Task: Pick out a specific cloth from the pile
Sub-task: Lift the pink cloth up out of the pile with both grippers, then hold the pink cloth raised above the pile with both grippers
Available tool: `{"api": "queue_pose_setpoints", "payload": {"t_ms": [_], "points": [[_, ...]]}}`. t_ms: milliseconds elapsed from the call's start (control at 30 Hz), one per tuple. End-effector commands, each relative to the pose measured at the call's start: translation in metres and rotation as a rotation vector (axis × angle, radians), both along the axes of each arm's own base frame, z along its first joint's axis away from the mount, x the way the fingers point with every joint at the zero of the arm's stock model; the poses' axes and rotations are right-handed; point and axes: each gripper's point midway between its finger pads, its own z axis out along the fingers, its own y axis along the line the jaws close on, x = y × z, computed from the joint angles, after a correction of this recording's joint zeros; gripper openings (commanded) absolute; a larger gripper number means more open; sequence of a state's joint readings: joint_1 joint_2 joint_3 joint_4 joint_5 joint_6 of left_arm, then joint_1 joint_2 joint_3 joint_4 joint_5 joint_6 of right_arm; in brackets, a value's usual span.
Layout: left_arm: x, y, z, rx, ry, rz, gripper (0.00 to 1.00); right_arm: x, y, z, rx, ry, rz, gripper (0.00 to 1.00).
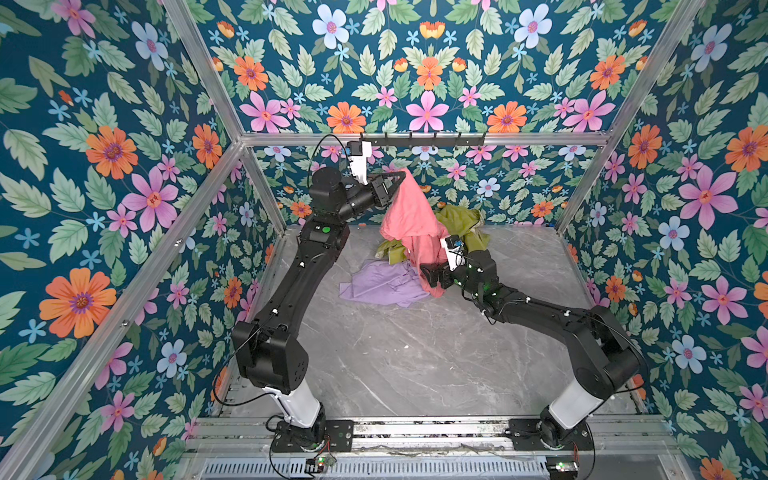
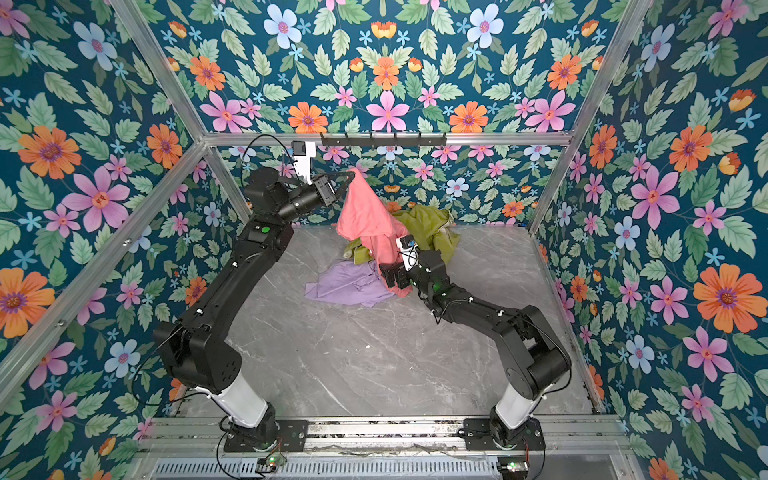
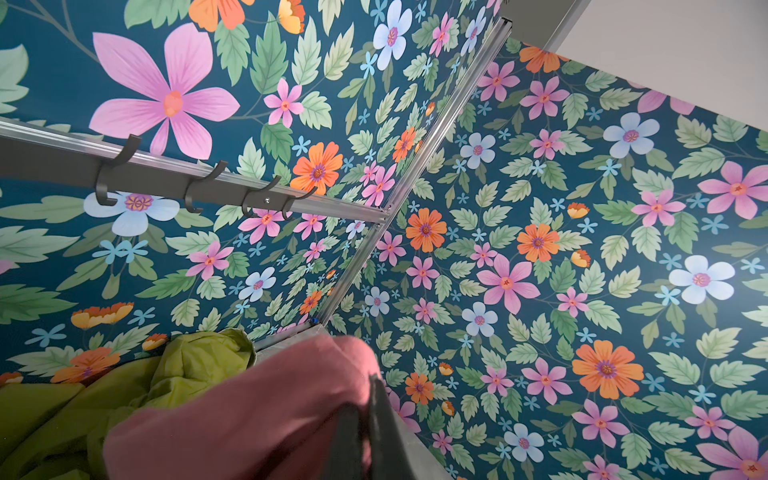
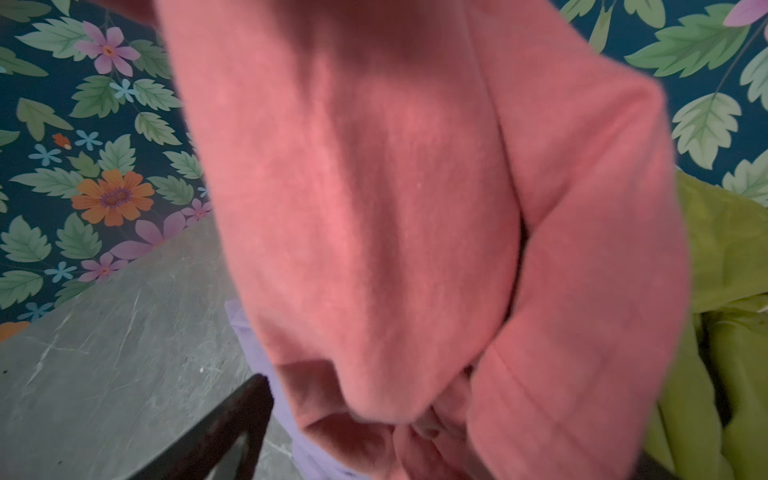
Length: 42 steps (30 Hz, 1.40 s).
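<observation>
While its jaws are pressed together on an upper corner of the salmon-pink cloth [image 1: 409, 216] [image 2: 365, 216], the left gripper [image 1: 402, 174] [image 2: 352, 174] sits high over the back edge of the tabletop [image 1: 415, 353]. It is just below the hook rail [image 1: 424, 140] on the floral back wall. In the left wrist view one dark finger [image 3: 376, 415] lies against the pink fabric [image 3: 249, 415], with the rail's hooks [image 3: 199, 183] beyond.

From that pinch the cloth hangs down as a long, folded drape. Its lower end reaches the tabletop near the middle of the back edge.

At this lower end is the right gripper [image 1: 428, 277] [image 2: 388, 275], well above the tabletop with its jaws spread wide. In the right wrist view the pink fabric [image 4: 395, 208] fills most of the picture right in front of the gripper. One dark finger [image 4: 216, 428] shows beside the fabric, and the second is hidden. Whether either finger touches the fabric cannot be told.

Around the drape lies the rest of the pile [image 1: 392, 251]. The olive-green cloth [image 1: 461, 220] [image 2: 428, 226] is bunched behind the drape and to its right, against the back edge. The lilac cloth [image 1: 382, 284] [image 2: 349, 286] is spread flat on the grey marble just in front and to the left, touching the pink hem. The front half of the tabletop carries only the two arms.
</observation>
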<state>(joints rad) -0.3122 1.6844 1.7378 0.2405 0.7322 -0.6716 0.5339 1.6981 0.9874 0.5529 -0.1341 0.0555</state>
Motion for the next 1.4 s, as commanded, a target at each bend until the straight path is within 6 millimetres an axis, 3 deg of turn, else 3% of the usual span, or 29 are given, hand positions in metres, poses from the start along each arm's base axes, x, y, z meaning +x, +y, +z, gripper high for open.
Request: {"api": "queue_pose_setpoints", "payload": {"t_ms": [0, 267, 500, 600, 800, 1100, 1367], "points": [[-0.007, 0.003, 0.019, -0.027, -0.083, 0.000, 0.00, 0.009, 0.000, 0.005, 0.052, -0.026, -0.036, 0.99], [-0.007, 0.003, 0.017, -0.027, -0.078, 0.001, 0.00, 0.019, 0.011, -0.008, 0.085, -0.004, -0.025, 0.99], [-0.006, 0.004, 0.015, -0.027, -0.073, 0.007, 0.00, 0.020, 0.017, -0.011, 0.099, 0.003, -0.015, 0.90], [-0.006, 0.004, 0.014, -0.029, -0.071, 0.008, 0.00, 0.018, 0.018, -0.009, 0.103, 0.001, -0.001, 0.82], [-0.007, 0.004, 0.013, -0.026, -0.072, 0.010, 0.00, 0.015, 0.020, -0.002, 0.115, -0.011, 0.017, 0.55], [-0.008, 0.005, 0.013, -0.020, -0.077, 0.017, 0.00, 0.007, 0.017, 0.033, 0.134, -0.088, 0.036, 0.17], [-0.005, 0.008, 0.015, -0.018, -0.081, 0.037, 0.00, -0.001, 0.012, 0.066, 0.141, -0.143, 0.040, 0.04]]}}
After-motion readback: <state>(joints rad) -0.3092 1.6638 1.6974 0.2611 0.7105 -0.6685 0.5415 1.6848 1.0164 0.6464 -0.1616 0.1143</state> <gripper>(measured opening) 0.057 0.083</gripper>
